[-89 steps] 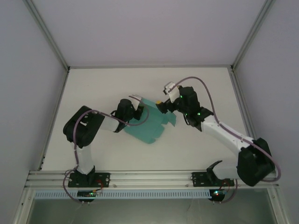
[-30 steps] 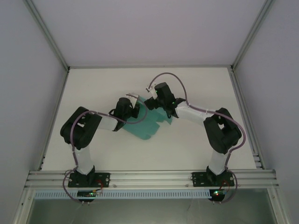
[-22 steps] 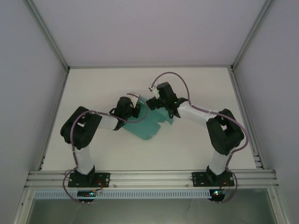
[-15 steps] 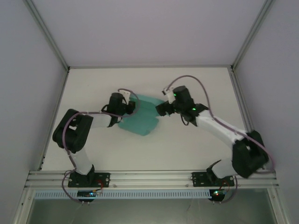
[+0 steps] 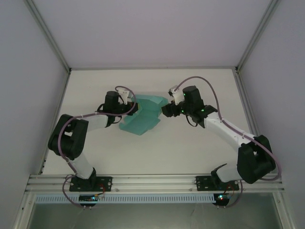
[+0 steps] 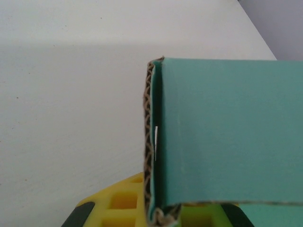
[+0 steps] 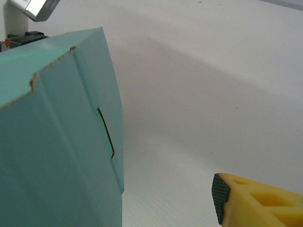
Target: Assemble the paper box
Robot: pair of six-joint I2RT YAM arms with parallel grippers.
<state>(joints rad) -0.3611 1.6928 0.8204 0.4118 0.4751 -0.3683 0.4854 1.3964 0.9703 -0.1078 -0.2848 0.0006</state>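
the left gripper (image 5: 127, 104) is squeezed tight on the left edge of the paper box (image 5: 143, 119), near the middle of the table (image 5: 190, 143). the right gripper (image 5: 165, 111) is just beside the box's right side; its fingers are apart.

The paper box (image 6: 227, 127) hides part of the left pincer (image 6: 156, 213), which is closed on the box's edge

The thin teal-green corrugated-card paper box (image 5: 143, 117) is uniform teal-green on every face; its cut edge shows brown wavy fluting. Fingers (image 6: 118, 208) of the left end effector (image 5: 132, 109) and right end effector (image 5: 165, 110) are yellow with dark pads. The table (image 5: 190, 148) is plain off-white.
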